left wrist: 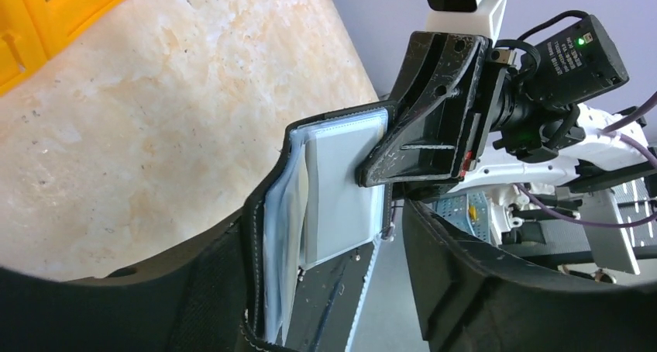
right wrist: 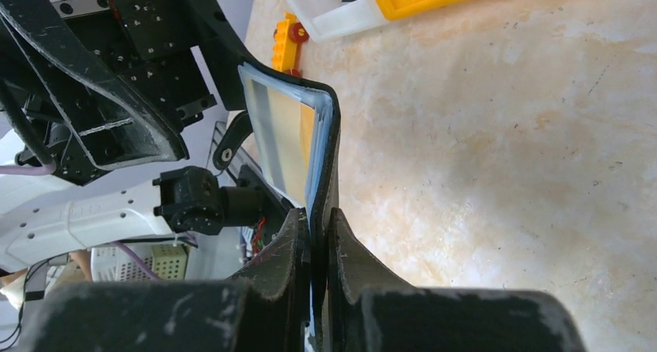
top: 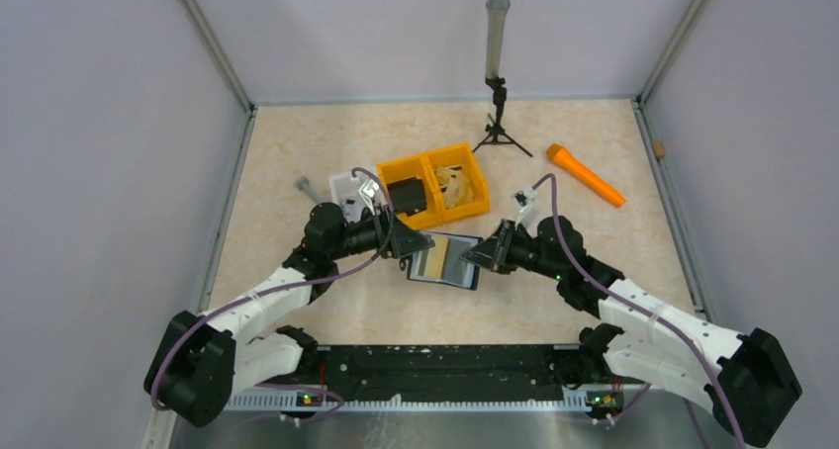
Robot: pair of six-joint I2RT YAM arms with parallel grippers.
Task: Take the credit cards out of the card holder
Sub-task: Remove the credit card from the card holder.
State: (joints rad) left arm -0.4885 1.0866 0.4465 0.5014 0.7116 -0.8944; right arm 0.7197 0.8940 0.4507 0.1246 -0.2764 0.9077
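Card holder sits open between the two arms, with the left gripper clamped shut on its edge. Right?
Not quite: the right gripper is the one clamped shut on the edge of the open card holder, as the right wrist view shows. The left gripper has its jaws apart around the holder.

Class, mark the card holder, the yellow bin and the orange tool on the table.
card holder (top: 445, 261): top view, its open inner face.
yellow bin (top: 425, 156): top view, its far rim.
orange tool (top: 591, 178): top view, middle of its shaft.
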